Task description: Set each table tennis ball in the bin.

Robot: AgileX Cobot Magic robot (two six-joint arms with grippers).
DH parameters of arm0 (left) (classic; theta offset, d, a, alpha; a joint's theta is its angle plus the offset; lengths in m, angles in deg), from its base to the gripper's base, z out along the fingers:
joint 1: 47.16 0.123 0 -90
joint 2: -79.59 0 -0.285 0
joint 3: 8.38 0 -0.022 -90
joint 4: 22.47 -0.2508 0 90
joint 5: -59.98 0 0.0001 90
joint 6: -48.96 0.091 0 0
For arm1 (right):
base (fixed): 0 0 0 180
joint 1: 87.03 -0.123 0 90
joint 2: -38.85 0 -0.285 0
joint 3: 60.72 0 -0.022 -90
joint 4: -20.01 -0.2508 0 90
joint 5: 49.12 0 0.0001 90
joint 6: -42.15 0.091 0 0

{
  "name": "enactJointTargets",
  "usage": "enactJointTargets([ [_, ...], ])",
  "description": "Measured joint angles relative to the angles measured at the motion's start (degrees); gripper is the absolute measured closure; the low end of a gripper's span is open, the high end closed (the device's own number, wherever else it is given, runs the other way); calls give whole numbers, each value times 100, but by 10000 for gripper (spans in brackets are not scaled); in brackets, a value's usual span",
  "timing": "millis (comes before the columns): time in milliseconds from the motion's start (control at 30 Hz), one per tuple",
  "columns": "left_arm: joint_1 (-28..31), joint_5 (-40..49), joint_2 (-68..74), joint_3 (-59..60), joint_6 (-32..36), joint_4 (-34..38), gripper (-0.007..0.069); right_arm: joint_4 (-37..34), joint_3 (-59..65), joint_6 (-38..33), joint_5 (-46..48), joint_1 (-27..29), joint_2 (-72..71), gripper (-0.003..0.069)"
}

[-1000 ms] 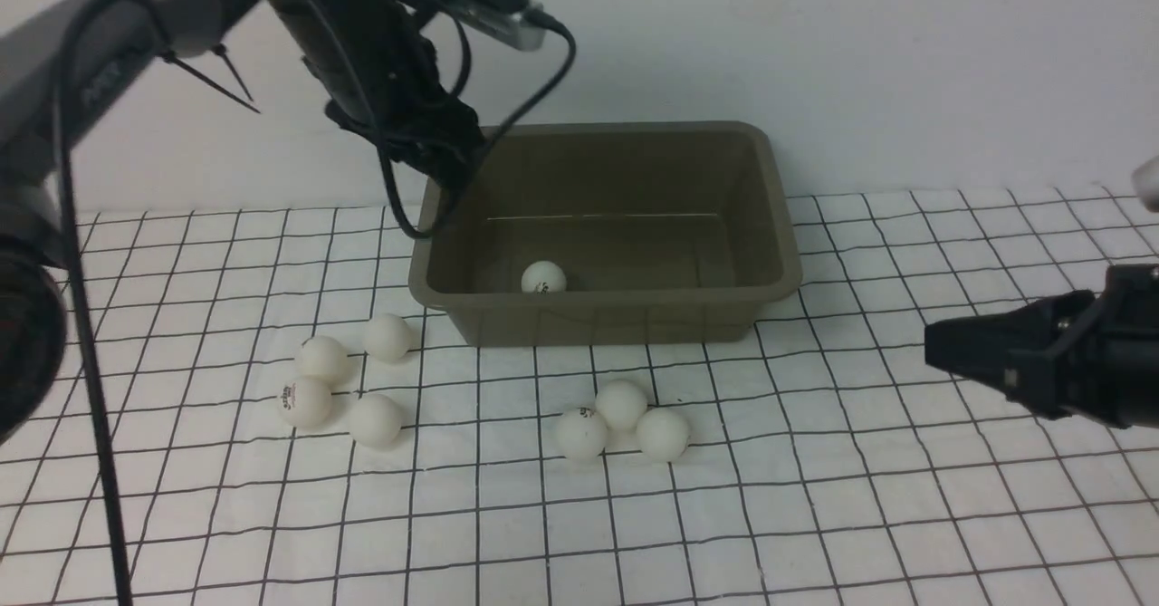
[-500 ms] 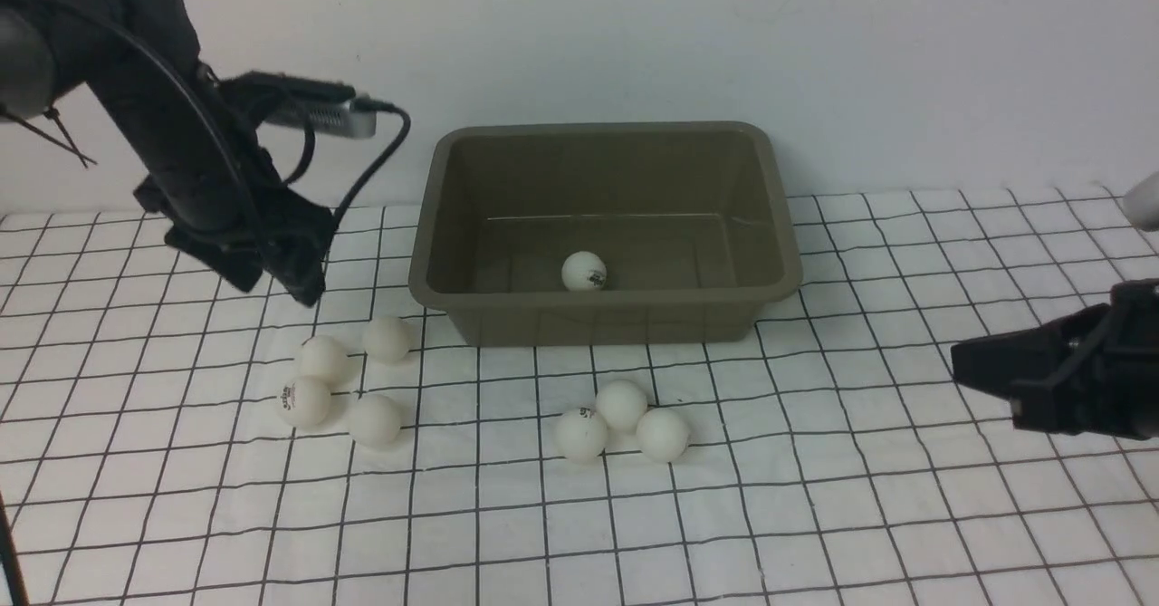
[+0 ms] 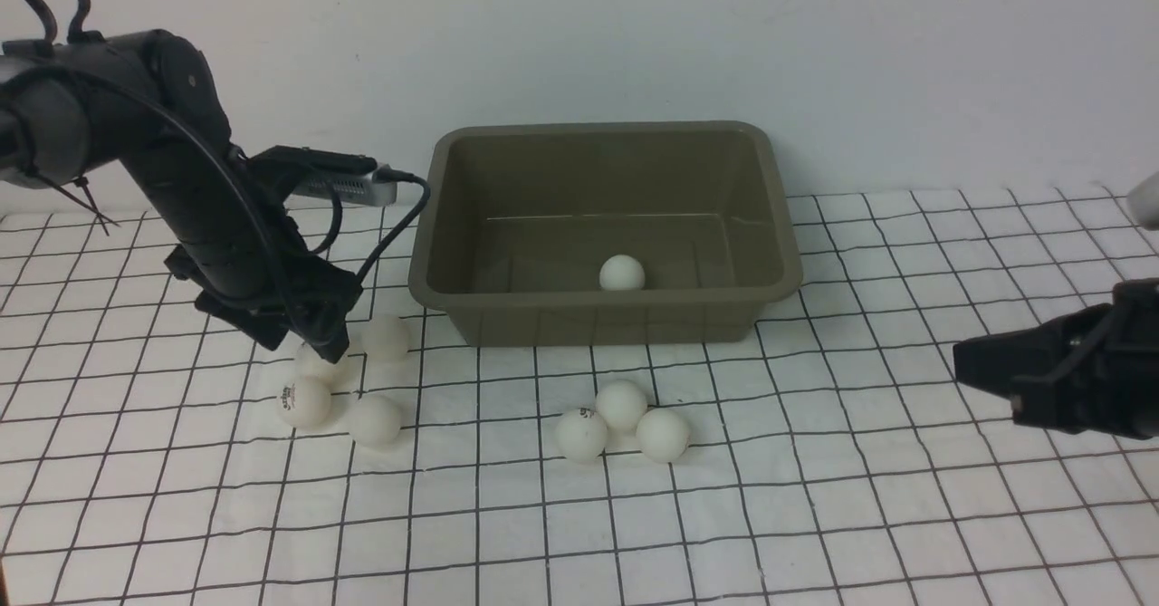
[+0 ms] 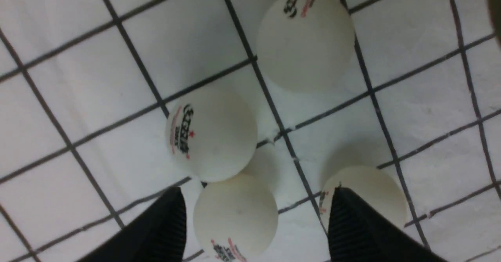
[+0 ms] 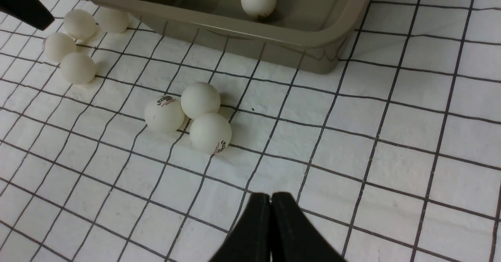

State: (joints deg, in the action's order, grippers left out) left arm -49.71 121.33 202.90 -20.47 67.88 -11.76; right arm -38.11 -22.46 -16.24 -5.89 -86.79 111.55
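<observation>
The olive-grey bin (image 3: 605, 323) stands at the back of the table with one table tennis ball (image 3: 622, 273) inside. Several white balls lie left of it; my left gripper (image 3: 322, 349) hangs open just over the front-left one. In the left wrist view that ball (image 4: 235, 211) lies between the spread fingers of the left gripper (image 4: 256, 193), untouched, and another ball (image 4: 370, 193) sits behind one fingertip. Three more balls (image 3: 621, 404) cluster in front of the bin. My right gripper (image 3: 960, 361) hovers shut and empty at the right, also seen in its own view as the right gripper (image 5: 271, 196).
A white cloth with a black grid (image 3: 815, 515) covers the table. The bin's front wall (image 5: 313, 38) is about one square from the three clustered balls (image 5: 200, 100). A wall rises close behind the bin.
My left arm has swung from the bin's left rim leftward and down onto the left group of balls. The ball in the bin has rolled right. The right gripper drew back slightly.
</observation>
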Motion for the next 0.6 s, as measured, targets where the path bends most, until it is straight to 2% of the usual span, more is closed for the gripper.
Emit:
enactJointTargets([
  [200, -100, -423, 86, 0, 35, 3, 188, 0, 0, 18, 10, 0, 0, 666],
  [400, -100, -477, 334, 5, -114, -345, 188, 0, 0, 25, 48, 0, 0, 666],
  [600, -100, -638, 369, 5, -124, -404, 188, 0, 0, 25, 67, 0, 0, 666],
])
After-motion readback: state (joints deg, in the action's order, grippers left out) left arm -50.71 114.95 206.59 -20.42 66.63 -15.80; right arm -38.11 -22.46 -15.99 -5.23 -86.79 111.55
